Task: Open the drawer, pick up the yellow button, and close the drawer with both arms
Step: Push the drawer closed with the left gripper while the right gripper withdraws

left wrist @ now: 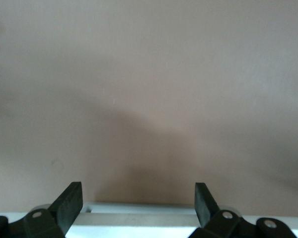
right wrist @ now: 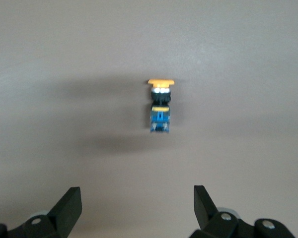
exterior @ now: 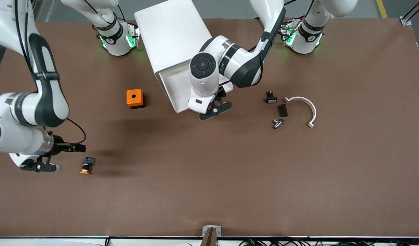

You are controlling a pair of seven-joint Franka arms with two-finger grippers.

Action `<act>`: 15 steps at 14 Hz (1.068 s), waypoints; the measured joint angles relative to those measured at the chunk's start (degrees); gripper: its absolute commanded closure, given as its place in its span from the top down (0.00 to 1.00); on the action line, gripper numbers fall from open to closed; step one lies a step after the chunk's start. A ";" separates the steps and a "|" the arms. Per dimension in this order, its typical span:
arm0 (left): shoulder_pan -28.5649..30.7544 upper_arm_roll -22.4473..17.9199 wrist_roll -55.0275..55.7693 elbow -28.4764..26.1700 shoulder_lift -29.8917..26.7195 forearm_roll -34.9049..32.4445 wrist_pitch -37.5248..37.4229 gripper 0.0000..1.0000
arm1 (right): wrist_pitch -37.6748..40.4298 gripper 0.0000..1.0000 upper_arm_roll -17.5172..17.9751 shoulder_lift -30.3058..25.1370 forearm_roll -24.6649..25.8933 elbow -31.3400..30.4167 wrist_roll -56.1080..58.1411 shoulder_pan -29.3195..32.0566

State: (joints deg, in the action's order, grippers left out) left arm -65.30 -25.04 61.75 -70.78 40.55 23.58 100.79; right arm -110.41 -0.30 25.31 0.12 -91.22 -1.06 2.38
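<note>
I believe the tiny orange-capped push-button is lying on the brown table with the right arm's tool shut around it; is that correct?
Not quite. The tiny push-button with orange cap, black body and blue rear end does lie on the brown table, but the right arm's tool is open and apart from it, holding nothing. The right wrist view shows both fingers spread with the button lying clear of them.

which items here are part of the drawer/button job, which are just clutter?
Job:
- drawer, open, top of the white cabinet
- button, lying on the table, out of the drawer
- left gripper, at the drawer front, fingers open
- right gripper, beside the button, fingers open

Clutter:
- orange box
- black-and-white part
- dark block
- metal part
- white curved piece
</note>
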 measured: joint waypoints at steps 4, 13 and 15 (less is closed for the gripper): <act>-0.12 4.29 2.64 -0.01 -0.27 0.93 -1.26 0.99 | 9.40 1.00 0.02 -8.34 0.00 -0.01 -1.80 -1.28; 0.05 7.49 4.67 -1.00 -0.33 9.36 -2.25 0.99 | 16.08 1.00 0.21 -17.04 -0.02 0.06 -2.91 -2.59; 0.19 7.49 4.67 -1.39 -0.33 11.44 -2.28 0.99 | 16.99 1.00 0.24 -17.13 0.33 1.28 -3.24 -4.23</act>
State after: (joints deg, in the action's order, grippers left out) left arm -65.11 -17.55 66.42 -72.18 40.22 35.02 98.51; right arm -93.42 -0.07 8.18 0.45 -89.94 -4.30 -1.85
